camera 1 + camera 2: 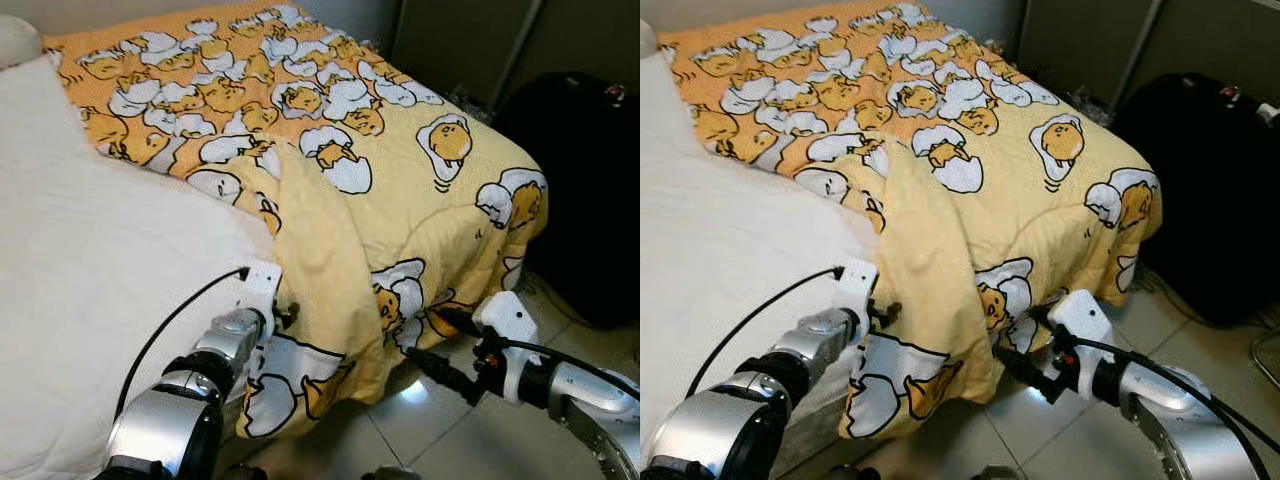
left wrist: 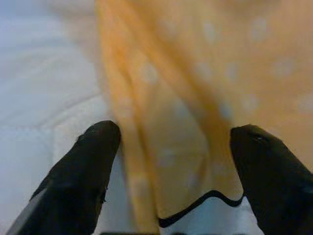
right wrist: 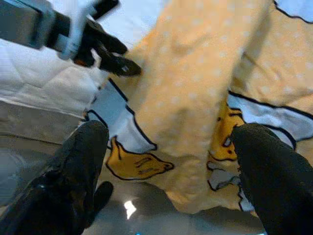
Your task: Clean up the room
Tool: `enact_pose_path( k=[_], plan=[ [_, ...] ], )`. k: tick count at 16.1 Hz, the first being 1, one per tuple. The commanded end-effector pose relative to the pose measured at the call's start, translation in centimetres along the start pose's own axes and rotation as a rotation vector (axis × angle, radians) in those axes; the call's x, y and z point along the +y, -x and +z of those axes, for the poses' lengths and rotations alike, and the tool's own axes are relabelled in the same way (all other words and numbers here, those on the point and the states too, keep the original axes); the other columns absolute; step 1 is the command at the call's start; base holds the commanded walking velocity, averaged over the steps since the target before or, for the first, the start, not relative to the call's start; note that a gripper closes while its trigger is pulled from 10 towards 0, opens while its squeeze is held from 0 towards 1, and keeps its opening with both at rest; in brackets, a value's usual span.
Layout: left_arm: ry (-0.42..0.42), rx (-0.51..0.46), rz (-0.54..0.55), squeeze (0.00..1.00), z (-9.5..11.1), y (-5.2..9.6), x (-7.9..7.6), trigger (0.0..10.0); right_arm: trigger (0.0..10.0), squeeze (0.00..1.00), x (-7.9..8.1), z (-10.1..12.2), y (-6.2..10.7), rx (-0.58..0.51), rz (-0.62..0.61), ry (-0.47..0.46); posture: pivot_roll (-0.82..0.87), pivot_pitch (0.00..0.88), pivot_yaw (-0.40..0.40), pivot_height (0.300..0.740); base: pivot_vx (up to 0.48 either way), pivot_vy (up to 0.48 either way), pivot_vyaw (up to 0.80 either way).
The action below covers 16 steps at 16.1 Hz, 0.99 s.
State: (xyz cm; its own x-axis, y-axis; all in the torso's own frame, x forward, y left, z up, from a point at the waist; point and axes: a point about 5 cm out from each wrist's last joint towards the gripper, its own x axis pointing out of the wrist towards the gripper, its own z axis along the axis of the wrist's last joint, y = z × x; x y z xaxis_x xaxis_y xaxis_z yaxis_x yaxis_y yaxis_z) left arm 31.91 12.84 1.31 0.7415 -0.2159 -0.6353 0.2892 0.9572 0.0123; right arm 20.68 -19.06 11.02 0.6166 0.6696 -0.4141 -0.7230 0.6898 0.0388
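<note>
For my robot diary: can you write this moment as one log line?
task: tidy bed | left gripper: open at blanket edge | right gripper: open near hanging corner | mattress: partly bare

Blanket (image 1: 400,190): yellow-orange, fine pale dots, printed all over with cartoon egg characters in white and yolk-yellow with black outlines. Spread across the far part of the bed (image 1: 90,270), covering its foot corner. Near edge rumpled; one long fold runs down from the bed's top and hangs over the side, its lower hem close above the tiled floor (image 1: 450,430). White quilted bed surface lies bare on the near left side, beside the fold.
</note>
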Motion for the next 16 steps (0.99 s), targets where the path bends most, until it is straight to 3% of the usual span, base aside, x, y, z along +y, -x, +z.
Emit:
enact_pose_path(
  k=[1,5,8,16],
  plan=[
    [0.013,0.007,-0.005,0.0,0.39,-0.04,0.0,0.0,10.0,0.0,0.21,0.33,0.15,0.008,0.033,0.006,-0.38,0.112,0.004,0.74,0.0,0.0,0.0],
    [-0.036,0.037,-0.005,0.0,0.1,-0.12,-0.36,0.0,10.0,0.0,0.16,0.16,0.19,0.034,0.046,0.027,-0.39,0.118,0.02,0.74,0.0,0.0,0.0],
    [0.007,0.021,-0.033,0.0,0.26,-0.13,-0.56,0.0,10.0,0.0,0.12,0.21,0.19,0.033,0.048,0.024,-0.39,0.12,0.025,0.74,0.0,0.0,0.0],
    [-0.002,0.01,-0.038,0.0,0.41,-0.06,-0.2,0.0,10.0,0.0,0.57,0.26,-0.62,0.022,0.058,0.022,-0.39,0.119,0.029,0.74,0.0,0.0,0.0]
  ],
)
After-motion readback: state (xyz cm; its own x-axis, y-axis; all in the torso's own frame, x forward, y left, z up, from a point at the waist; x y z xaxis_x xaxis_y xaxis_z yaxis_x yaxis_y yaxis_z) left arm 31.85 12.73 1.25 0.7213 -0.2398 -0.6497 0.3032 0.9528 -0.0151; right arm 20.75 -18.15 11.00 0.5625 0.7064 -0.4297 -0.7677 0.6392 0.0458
